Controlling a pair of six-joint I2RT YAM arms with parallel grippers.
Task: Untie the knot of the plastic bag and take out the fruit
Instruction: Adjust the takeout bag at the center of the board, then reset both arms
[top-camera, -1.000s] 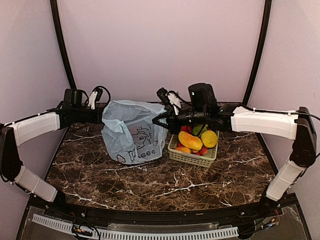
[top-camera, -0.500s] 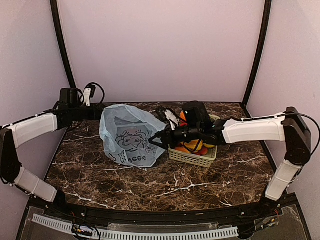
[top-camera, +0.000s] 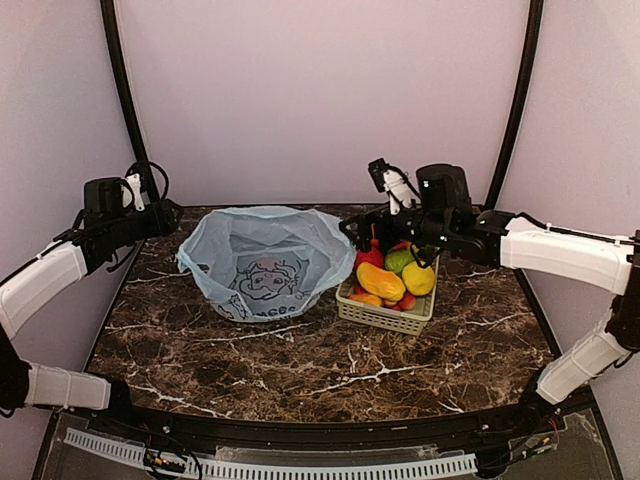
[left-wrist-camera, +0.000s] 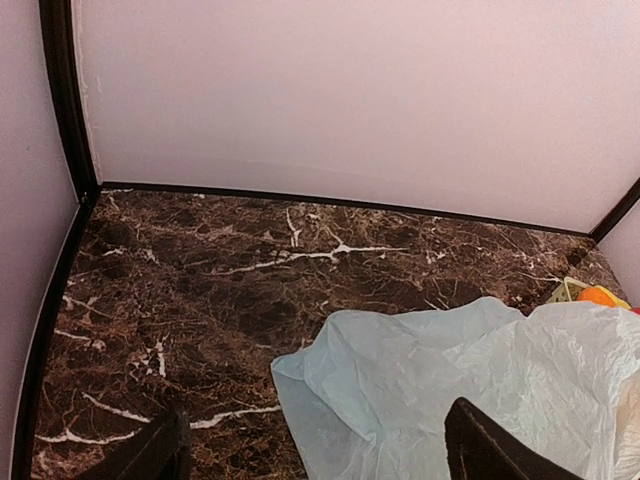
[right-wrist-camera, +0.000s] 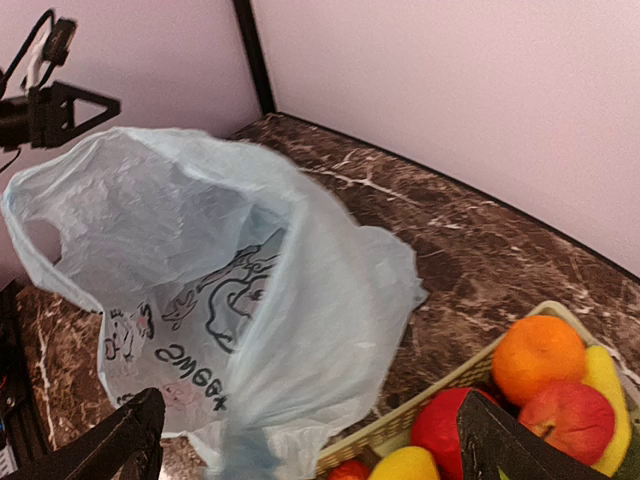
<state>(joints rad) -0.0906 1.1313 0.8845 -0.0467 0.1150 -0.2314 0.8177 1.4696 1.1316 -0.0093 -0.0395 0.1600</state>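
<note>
The left gripper (top-camera: 168, 212) hangs with its jaws spread wide and nothing between them; in its wrist view the two dark fingertips (left-wrist-camera: 160, 455) frame only the marble table (left-wrist-camera: 200, 290) and a crumpled edge of the plastic bag (left-wrist-camera: 450, 375) below. Seen from above, this gripper sits at about 10 o'clock from the bag, near its rim but not touching it. The right gripper (top-camera: 355, 232) is likewise wide open and empty, its fingertips (right-wrist-camera: 125, 440) far apart in the wrist view, and it hovers at about 2 o'clock from the bag, above the gap between the bag and the basket (top-camera: 385, 316). The plastic bag (top-camera: 265, 262) lies slumped in the middle of the table (top-camera: 300, 370), its mouth gaping upward and the cartoon print facing the near edge; one handle loop (right-wrist-camera: 40, 240) hangs loose. The pale green basket stands at 3 o'clock, just beside the bag, and holds the fruit (top-camera: 385, 280): a mango shape (top-camera: 380, 282) at the front, a yellow lemon (top-camera: 418, 278) at its 3 o'clock, a green apple (top-camera: 398, 260) behind. The right wrist view also shows an orange (right-wrist-camera: 537, 358) and a red-pink apple (right-wrist-camera: 565, 420).
</note>
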